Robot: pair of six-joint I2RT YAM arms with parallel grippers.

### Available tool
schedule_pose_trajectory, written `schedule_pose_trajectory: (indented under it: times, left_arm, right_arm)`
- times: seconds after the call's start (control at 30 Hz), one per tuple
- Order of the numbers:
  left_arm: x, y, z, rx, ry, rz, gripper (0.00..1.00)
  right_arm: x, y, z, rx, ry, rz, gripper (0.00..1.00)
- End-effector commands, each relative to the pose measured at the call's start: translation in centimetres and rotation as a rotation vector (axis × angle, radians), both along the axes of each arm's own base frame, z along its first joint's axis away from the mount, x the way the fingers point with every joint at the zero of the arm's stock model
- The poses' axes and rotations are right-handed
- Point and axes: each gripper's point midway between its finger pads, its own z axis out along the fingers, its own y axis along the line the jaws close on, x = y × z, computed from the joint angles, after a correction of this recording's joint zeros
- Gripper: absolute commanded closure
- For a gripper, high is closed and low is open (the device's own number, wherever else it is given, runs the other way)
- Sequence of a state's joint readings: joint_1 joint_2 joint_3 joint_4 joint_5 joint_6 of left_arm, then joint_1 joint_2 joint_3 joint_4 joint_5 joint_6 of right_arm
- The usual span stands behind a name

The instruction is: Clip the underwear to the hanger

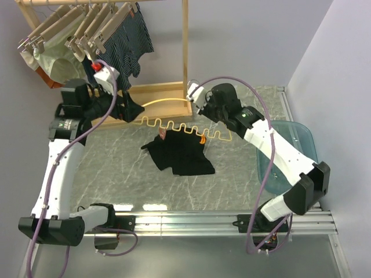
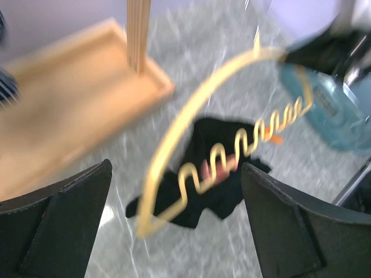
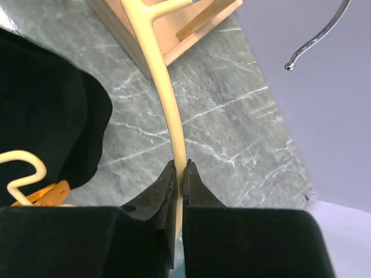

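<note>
The yellow hanger (image 1: 174,99) is held above the table, its wavy lower bar over the black underwear (image 1: 179,155), which hangs from the bar by clips above the marble top. Small orange clips (image 1: 202,139) hang from the bar. My right gripper (image 1: 203,110) is shut on the hanger's arched top; in the right wrist view the jaws (image 3: 178,168) pinch the yellow arch (image 3: 162,87), with the metal hook (image 3: 316,37) up right. My left gripper (image 1: 134,111) is open beside the hanger's left end. In the blurred left wrist view its fingers (image 2: 175,168) stand wide apart around the hanger (image 2: 174,145), above the underwear (image 2: 220,191).
A wooden rack with a tray base (image 1: 156,91) and post (image 1: 185,46) stands at the back. Beige clip hangers (image 1: 87,26) hold striped shorts (image 1: 124,43) and pale green underwear (image 1: 58,66). A teal bin (image 1: 298,142) sits at the right edge.
</note>
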State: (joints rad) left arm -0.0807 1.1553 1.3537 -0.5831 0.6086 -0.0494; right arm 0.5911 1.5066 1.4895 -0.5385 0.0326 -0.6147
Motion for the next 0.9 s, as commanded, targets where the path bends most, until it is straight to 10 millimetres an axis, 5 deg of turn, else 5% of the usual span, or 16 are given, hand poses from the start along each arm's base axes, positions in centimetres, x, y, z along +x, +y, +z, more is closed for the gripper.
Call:
schedule_pose_trajectory:
  times: [0.0,0.13,0.37,0.53,0.63,0.87]
  left_arm:
    - [-1.8,-0.4,6.6,-0.056,-0.123,-0.048,0.01]
    - [-3.8,-1.0,9.8,-0.067,-0.172,-0.103,0.01]
    - [-5.0,-1.2,8.8,-0.039,-0.141,-0.156,0.02]
    - [-4.9,-0.7,10.0,-0.038,-0.182,-0.104,0.03]
    - [-5.3,-1.3,10.5,-0.048,-0.178,-0.155,0.03]
    - [-7.0,-2.5,8.3,-0.084,-0.07,-0.266,0.08]
  right_arm:
    - [-0.1,-0.4,4.1,-0.033,-0.187,0.018,1.0]
    - [-0.7,-1.1,6.4,-0.068,-0.27,0.032,1.0]
    - [-2.6,-1.1,11.9,-0.047,-0.458,0.068,1.0]
    - [-4.3,-0.6,15.5,-0.029,-0.58,0.11,1.0]
    - [-5.2,-0.1,16.6,-0.029,-0.61,0.136,1.0]
    - [-6.4,0.9,17.8,-0.073,-0.688,0.164,1.0]
